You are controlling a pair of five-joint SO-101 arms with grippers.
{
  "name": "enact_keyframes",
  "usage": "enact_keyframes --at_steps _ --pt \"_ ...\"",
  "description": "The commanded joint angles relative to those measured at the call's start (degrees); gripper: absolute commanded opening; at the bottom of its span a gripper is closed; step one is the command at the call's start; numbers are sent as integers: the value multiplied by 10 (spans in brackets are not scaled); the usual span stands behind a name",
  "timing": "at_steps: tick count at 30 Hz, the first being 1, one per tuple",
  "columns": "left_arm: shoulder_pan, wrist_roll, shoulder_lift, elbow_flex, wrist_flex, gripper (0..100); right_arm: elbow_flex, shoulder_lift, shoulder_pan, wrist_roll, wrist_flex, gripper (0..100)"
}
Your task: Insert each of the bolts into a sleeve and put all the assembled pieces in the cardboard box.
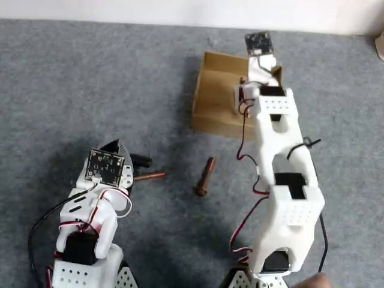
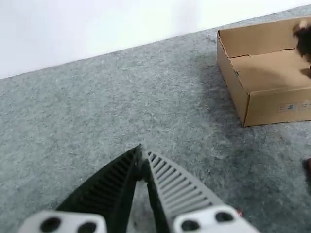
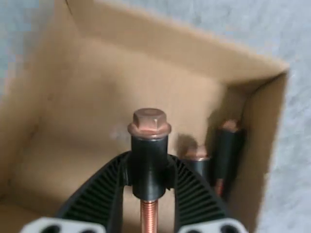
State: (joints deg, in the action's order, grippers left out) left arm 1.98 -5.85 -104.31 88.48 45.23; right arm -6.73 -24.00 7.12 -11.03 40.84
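My right gripper (image 3: 148, 161) is shut on a black sleeve (image 3: 148, 167) with a copper bolt (image 3: 149, 121) through it, held over the inside of the cardboard box (image 3: 146, 82). Two assembled pieces (image 3: 227, 145) lean in one corner of the box. In the high view the right arm (image 1: 276, 138) stretches out to the cardboard box (image 1: 213, 99). My left gripper (image 2: 144, 160) is shut and holds nothing, low over the carpet. Beside the left gripper (image 1: 119, 147) lie a loose black sleeve (image 1: 141, 160) and a copper bolt (image 1: 150, 176). Another bolt (image 1: 205, 176) lies mid-table.
Grey carpet (image 1: 90, 84) covers the whole table, with open room to the far left. A pale wall (image 2: 97, 24) bounds the far edge. Red and black cables (image 1: 243, 144) hang along the right arm.
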Motion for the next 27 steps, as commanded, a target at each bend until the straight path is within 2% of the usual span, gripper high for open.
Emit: enact_keyframes --at_steps 1,8,10,14,16,20,27 --pt "-7 1 -1 -2 -15 8 -32 -10 -7 -6 0 5" --pt "-7 1 -1 -2 -15 8 -24 -25 -7 -4 7 18" --pt "-7 1 -1 -2 -15 9 -21 -25 -7 -4 17 77" --pt "-7 2 -1 -2 -15 9 -19 -25 -6 -7 48 259" --pt "-7 2 -1 -2 -15 9 -22 -24 -6 -7 67 312" --pt "-7 2 -1 -2 -15 9 -27 -19 -6 -5 124 320" --pt "-7 2 -1 -2 -15 9 -118 61 32 -3 286 320"
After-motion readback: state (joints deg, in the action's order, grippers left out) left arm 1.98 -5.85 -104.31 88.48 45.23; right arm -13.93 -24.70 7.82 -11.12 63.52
